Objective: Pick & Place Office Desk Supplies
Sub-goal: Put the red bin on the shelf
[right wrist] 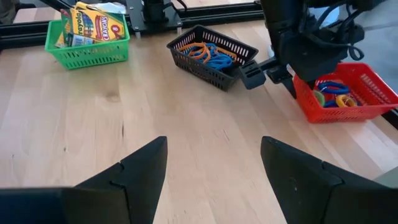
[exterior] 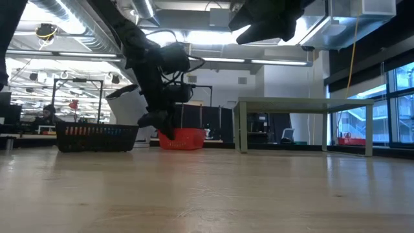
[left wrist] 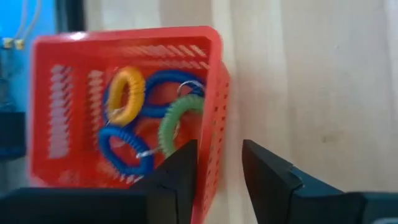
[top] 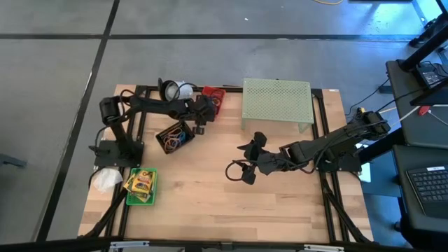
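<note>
The left gripper [left wrist: 219, 171], jaws narrowed astride the red basket [left wrist: 74, 93] wall at lower centre, suits that light, thin, flexing rim.

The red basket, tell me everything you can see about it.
The red basket is a small rectangular tray that looks like plastic, with perforated walls and floor. It sits upright on the wooden table near the far edge, beside the green stand. Inside lie coiled loops: yellow, blue and green. The left gripper straddles one wall, one finger inside and one outside, jaws not yet closed on it.
</note>
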Tool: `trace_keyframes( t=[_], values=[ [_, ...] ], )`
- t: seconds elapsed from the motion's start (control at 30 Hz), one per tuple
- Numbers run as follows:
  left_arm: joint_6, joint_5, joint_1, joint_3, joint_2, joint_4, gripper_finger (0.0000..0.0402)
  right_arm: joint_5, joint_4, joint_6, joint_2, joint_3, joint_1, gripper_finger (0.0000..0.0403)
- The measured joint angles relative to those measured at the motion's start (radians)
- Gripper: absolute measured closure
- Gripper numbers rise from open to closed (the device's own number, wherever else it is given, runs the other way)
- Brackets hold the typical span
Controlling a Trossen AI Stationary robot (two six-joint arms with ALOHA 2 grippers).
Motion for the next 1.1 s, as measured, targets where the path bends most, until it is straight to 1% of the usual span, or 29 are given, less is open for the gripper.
trace_keyframes(
  t=[0.1, 0.27, 0.33, 0.57, 0.73, 0.87, 0.93, 1.1],
  values=[
    [0.001, 0.021, 0.007, 0.000, 0.015, -0.003, 0.0307, 0.000, 0.000, 0.000, 0.000, 0.000, 0.000, 0.0143],
    [0.003, -0.015, 0.006, 0.000, 0.020, 0.001, 0.0380, 0.000, 0.000, 0.000, 0.000, 0.000, 0.000, 0.0143],
    [0.003, -0.016, 0.003, 0.000, 0.019, 0.000, 0.0394, 0.000, -0.002, 0.000, 0.000, 0.000, 0.000, 0.0143],
    [0.006, -0.021, -0.051, 0.011, -0.020, -0.021, 0.0399, 0.000, -0.003, 0.000, 0.000, 0.000, 0.000, 0.0142],
    [-0.034, -0.022, -0.108, 0.080, -0.082, -0.147, 0.0400, 0.000, -0.008, 0.004, -0.013, 0.000, 0.007, 0.0142],
    [-0.124, -0.018, -0.156, 0.163, -0.131, -0.260, 0.0400, -0.001, -0.009, -0.001, -0.047, 0.000, 0.022, 0.0142],
    [-0.187, 0.001, -0.183, 0.208, -0.151, -0.301, 0.0400, -0.004, -0.009, -0.047, -0.059, 0.000, 0.034, 0.0142],
    [-0.328, 0.118, -0.280, 0.277, -0.165, -0.324, 0.0400, -0.091, 0.015, -0.302, -0.056, 0.000, 0.068, 0.0143]
  ],
)
